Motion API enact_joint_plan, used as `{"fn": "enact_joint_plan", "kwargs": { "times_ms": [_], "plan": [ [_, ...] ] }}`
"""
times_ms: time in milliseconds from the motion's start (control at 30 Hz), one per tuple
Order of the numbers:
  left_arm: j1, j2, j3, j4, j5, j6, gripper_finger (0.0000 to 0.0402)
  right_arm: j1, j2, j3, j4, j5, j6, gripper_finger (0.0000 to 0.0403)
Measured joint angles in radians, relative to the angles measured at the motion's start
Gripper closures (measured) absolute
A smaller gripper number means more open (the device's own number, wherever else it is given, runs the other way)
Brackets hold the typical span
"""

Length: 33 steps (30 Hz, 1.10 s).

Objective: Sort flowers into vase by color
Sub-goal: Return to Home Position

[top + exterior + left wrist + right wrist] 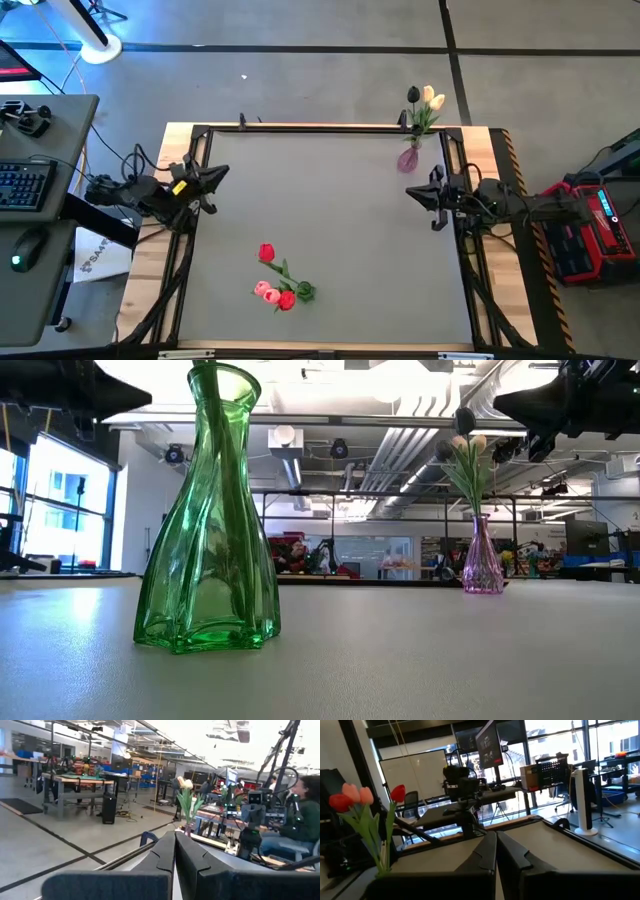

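Observation:
A green glass vase point(210, 520) stands near the table's front edge with red and pink flowers point(275, 282) point(360, 800) upright in it. A pink glass vase point(408, 158) point(482, 565) stands at the far right and holds cream and near-black flowers point(425, 100) point(185, 795). My left gripper point(222, 172) point(175, 851) hovers shut over the table's left side. My right gripper point(410, 193) point(496, 851) hovers shut over the right side. Both point level toward the middle, well clear of both vases.
A black frame point(330, 128) runs along the table's edges. A desk with a keyboard point(25, 185) stands left of the table and a red case point(590, 225) stands right of it. A person point(305, 815) sits beyond the right side. The grey mat point(340, 220) between the arms is bare but for the two vases.

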Motion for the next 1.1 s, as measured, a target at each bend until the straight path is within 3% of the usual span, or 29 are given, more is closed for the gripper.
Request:
{"fn": "enact_joint_plan", "kwargs": {
  "times_ms": [233, 567, 800, 967, 1100],
  "plan": [
    [0.000, 0.000, -0.017, -0.121, 0.002, -0.126, 0.0401, 0.000, -0.066, 0.000, -0.067, 0.001, -0.023, 0.0403],
    [0.000, 0.000, -0.147, -0.031, 0.008, -0.251, 0.0401, 0.000, -0.093, 0.000, -0.147, 0.004, -0.046, 0.0403],
    [0.000, 0.000, -0.152, 0.089, 0.017, -0.189, 0.0401, 0.000, -0.102, 0.018, -0.152, -0.017, -0.039, 0.0403],
    [0.000, 0.000, -0.064, 0.022, 0.017, -0.087, 0.0401, 0.000, -0.149, 0.089, -0.328, -0.029, -0.054, 0.0403],
    [0.000, 0.000, -0.011, -0.034, 0.016, -0.051, 0.0401, 0.000, -0.181, 0.095, -0.342, -0.005, -0.054, 0.0403]
  ]
}}
